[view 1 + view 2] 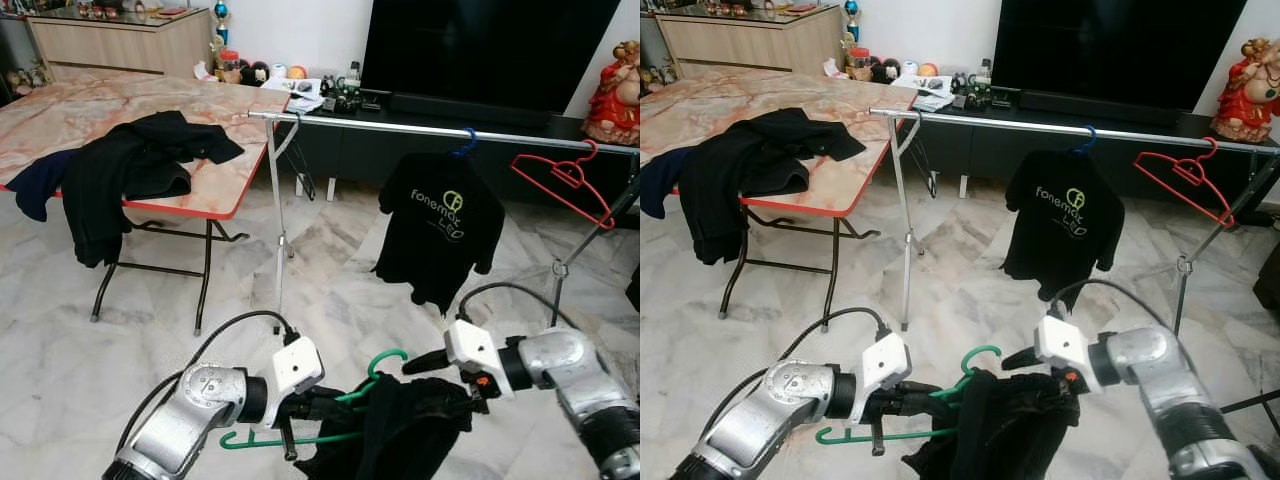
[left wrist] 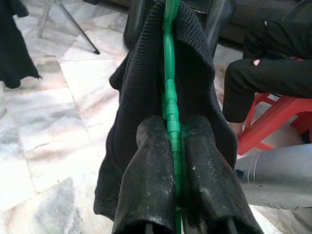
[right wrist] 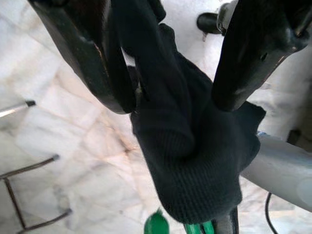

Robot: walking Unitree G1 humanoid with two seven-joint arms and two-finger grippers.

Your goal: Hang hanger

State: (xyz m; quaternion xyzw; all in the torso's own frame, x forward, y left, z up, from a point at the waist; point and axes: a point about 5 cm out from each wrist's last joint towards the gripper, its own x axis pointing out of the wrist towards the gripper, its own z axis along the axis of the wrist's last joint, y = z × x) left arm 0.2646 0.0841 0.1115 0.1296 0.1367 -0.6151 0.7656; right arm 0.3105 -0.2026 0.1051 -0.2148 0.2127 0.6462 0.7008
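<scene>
A green plastic hanger [image 1: 385,360] carries a black knit garment [image 1: 410,430] low in front of me. My left gripper [image 1: 335,405] is shut on the hanger's arm; in the left wrist view its fingers [image 2: 151,165] pinch the green bar [image 2: 170,97]. From the right, my right gripper [image 1: 430,375] reaches into the garment. Its fingers [image 3: 105,73] are spread apart, with the black cloth [image 3: 190,146] bunched between them. Ahead stands a metal clothes rail [image 1: 420,127].
A black printed T-shirt [image 1: 438,225] hangs from the rail on a blue hanger, with an empty red hanger [image 1: 565,180] to its right. A folding table [image 1: 230,190] on the left holds dark clothes [image 1: 130,165]. A person [image 2: 273,73] sits on a red stool nearby.
</scene>
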